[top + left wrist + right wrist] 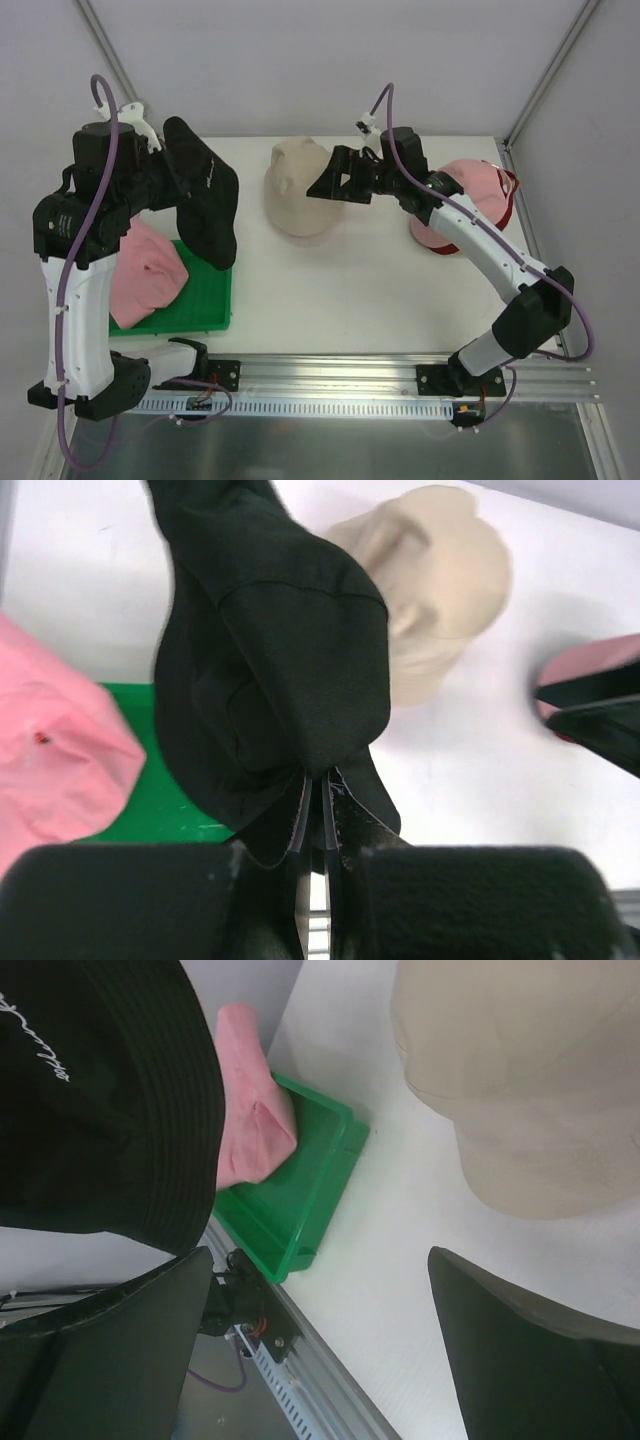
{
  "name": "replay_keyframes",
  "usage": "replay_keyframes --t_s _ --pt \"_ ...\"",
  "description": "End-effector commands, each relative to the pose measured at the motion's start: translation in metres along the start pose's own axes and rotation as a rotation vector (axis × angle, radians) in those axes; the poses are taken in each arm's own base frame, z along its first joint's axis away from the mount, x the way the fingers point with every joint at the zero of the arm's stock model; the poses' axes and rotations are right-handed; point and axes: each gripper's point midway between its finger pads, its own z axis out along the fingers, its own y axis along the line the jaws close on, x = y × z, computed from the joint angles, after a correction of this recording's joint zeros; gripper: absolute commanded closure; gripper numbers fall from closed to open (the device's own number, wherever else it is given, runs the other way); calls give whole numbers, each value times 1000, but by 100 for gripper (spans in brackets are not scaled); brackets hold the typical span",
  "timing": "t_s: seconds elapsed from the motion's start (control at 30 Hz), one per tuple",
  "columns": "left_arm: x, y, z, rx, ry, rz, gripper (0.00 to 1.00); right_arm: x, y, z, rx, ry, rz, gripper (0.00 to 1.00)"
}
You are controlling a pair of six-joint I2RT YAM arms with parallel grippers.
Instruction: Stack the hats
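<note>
W/ L jaws clenched on just an edge of black hat [205,190], could slip or flop crooked onto beige hat [300,190], or snag R jaws, spread empty, nearby.

I'm working in a lab test cell: a white worktop [370,290] boxed in by plain white panels [330,60] on metal struts [108,48], with an aluminium mounting rail [340,372] along the near edge.
</note>
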Motion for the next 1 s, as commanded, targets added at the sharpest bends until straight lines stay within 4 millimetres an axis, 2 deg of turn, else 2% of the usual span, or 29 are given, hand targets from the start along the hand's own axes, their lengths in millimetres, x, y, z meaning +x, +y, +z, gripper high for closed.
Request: replay_keyframes --t_s 0.0,0.03,0.13,0.17,0.23,0.27,0.33,0.37,0.43,0.47,0.7,0.97 --pt "-27 -44 -2 181 -46 -37 100 -22 32 0 -104 -33 13 5" --pt "-39 -53 -3 209 -74 -47 100 -25 34 2 -113 -34 18 5" --pt "-56 -77 -13 312 -111 -50 100 -42 45 5 -158 -50 49 4" --pt "-61 -85 -9 336 -114 -56 100 -54 46 5 -183 -81 56 4" --pt "-67 -100 -8 380 -117 -52 100 -63 52 8 -238 -78 129 4" --pt "-69 -104 -6 391 -118 -55 100 -79 54 7 -278 -121 132 4" --pt "-74 -115 -7 424 -126 -52 100 -89 54 11 -326 -128 207 4" --pt "-74 -119 -1 429 -118 -56 100 -102 57 9 -365 -169 205 4" --pt "-78 -128 5 454 -123 -59 100 -108 53 16 -394 -174 286 3" --pt "-79 -132 7 465 -122 -64 100 -118 56 13 -433 -209 279 3" --pt "-92 -157 22 521 -129 -72 100 -140 55 23 -542 -268 408 3" --pt "-91 -166 40 523 -107 -74 100 -143 48 34 -542 -274 439 4"
